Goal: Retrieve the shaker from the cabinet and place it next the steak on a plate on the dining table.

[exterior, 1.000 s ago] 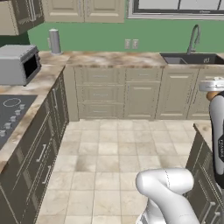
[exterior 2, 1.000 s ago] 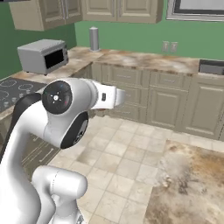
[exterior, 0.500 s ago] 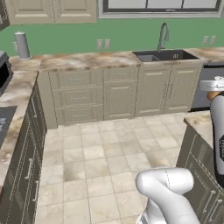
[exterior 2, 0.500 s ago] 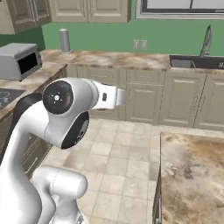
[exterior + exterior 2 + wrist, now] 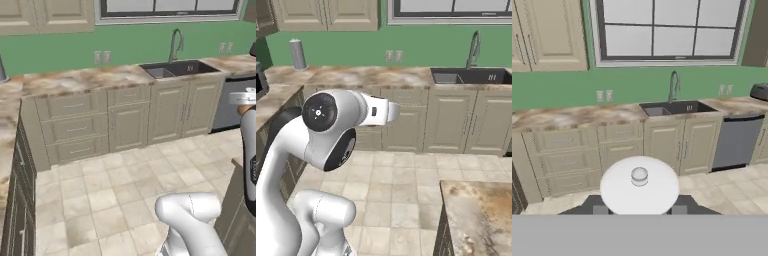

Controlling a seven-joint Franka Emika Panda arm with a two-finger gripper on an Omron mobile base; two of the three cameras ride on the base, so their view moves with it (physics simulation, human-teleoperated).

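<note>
One shaker sits clenched in the jaws, its flat white cap facing the hand camera, with a small knob at the centre and a dark finger against each side. In the left base view the same cap and a sliver of orange-brown body show at the right edge, up beside the arm, well above the floor.

Ahead runs one marble-topped desk along a green wall, with one sink and one curved tap. Below it I count three drawers stacked on the left, then panelled doors, and one grey dishwasher front at the right. One window with dark bars sits above the sink. Two pairs of wall sockets show, one pair left of the tap, one right. One grey canister stands at the desk's far left.

One corner of the table shows at the lower right of the right base view.

No writing is readable anywhere.
</note>
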